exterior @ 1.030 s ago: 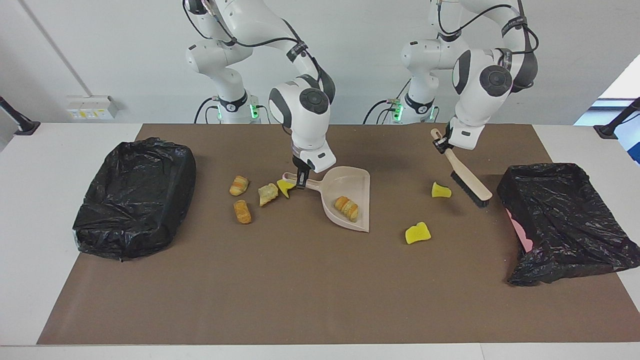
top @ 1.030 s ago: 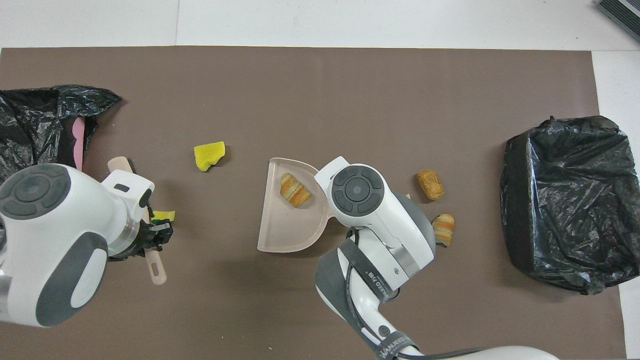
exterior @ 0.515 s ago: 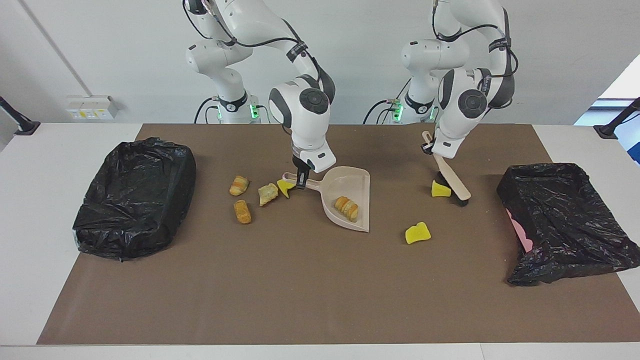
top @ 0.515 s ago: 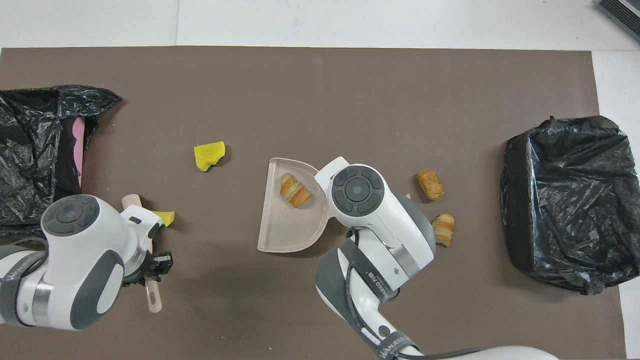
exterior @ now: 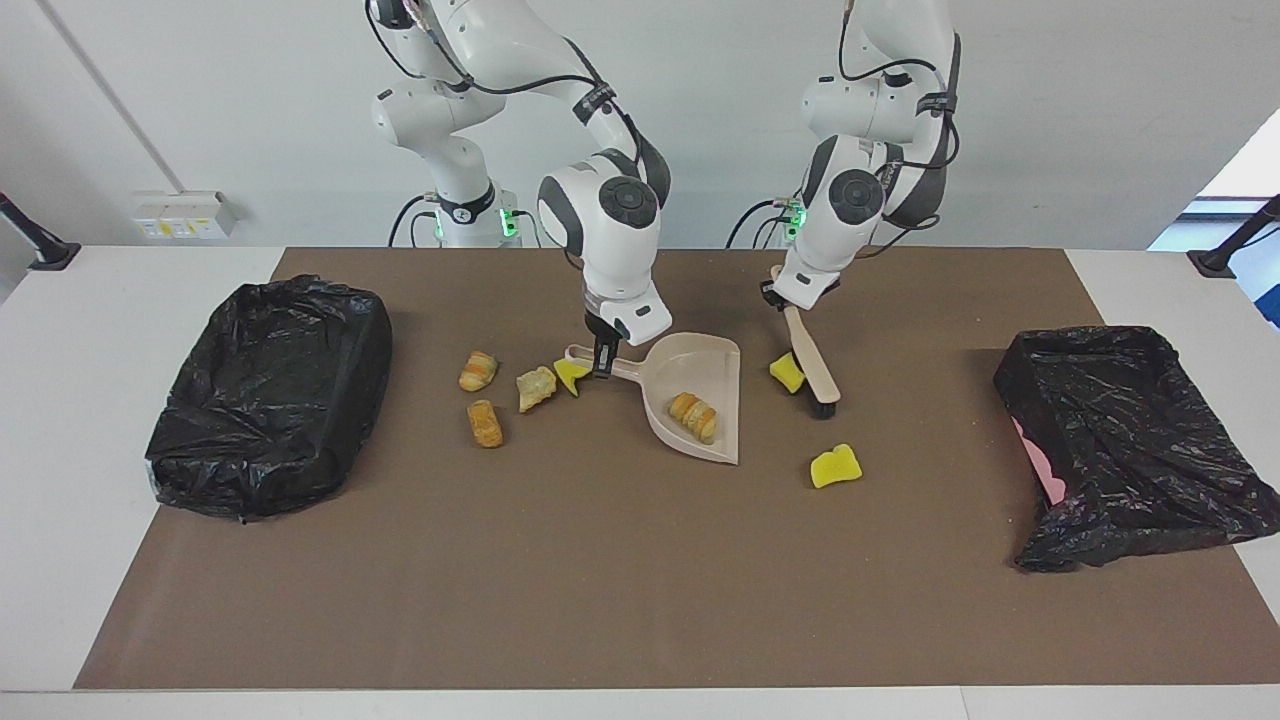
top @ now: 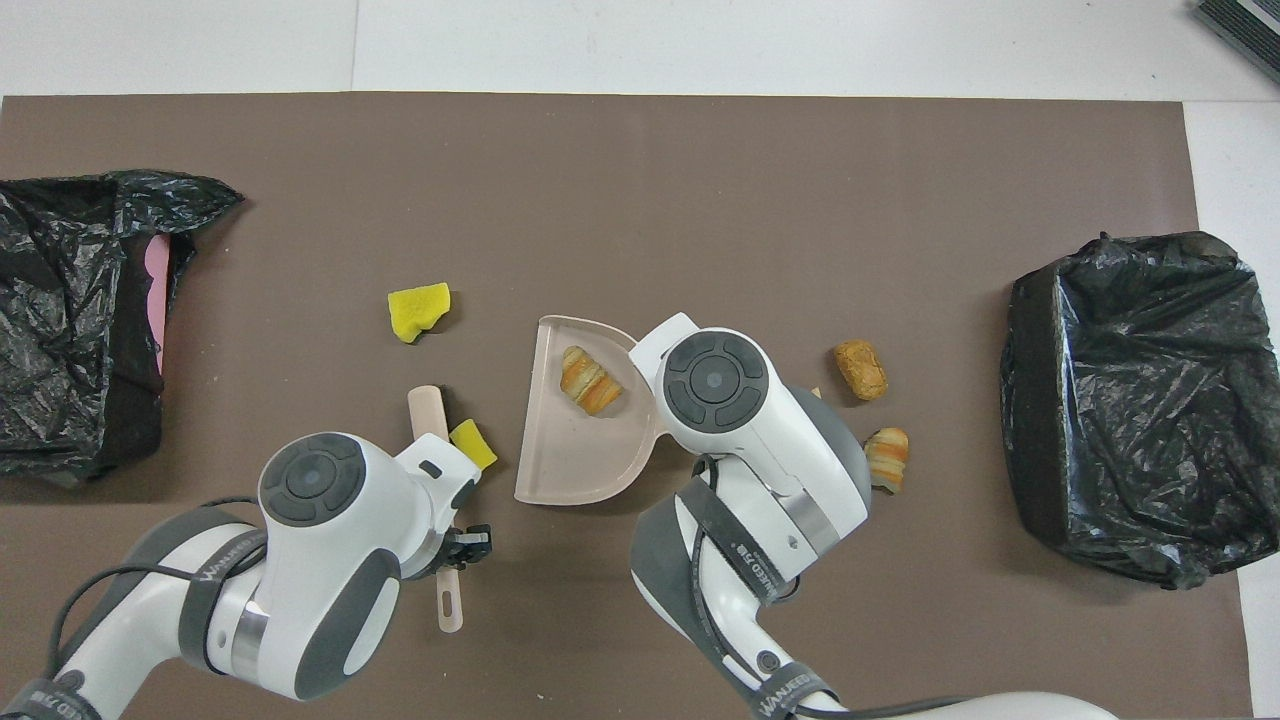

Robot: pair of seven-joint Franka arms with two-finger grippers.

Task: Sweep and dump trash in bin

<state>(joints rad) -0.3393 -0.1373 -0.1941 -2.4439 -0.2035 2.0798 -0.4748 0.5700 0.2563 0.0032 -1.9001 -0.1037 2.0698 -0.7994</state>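
Observation:
My right gripper [exterior: 603, 364] is shut on the handle of the beige dustpan [exterior: 700, 365], which lies flat mid-table with its mouth toward the left arm's end. One striped bread piece [exterior: 692, 417] lies in the pan. My left gripper [exterior: 783, 296] is shut on the handle of the brush [exterior: 812, 362], whose bristles touch the mat. A yellow sponge bit [exterior: 786, 372] sits against the brush, between it and the pan's mouth. A larger yellow sponge chunk [exterior: 835, 466] lies farther from the robots. Several trash pieces [exterior: 536, 388] lie around the pan's handle.
A black-bagged bin [exterior: 270, 395] stands at the right arm's end of the brown mat. Another black-bagged bin [exterior: 1120, 440], showing a pink edge, stands at the left arm's end. In the overhead view the right arm hides the pan's handle [top: 655, 420].
My left arm has swept the brush from beside the left arm's end bin toward the dustpan, pushing the small yellow sponge bit along with it. The right arm and pan have not moved.

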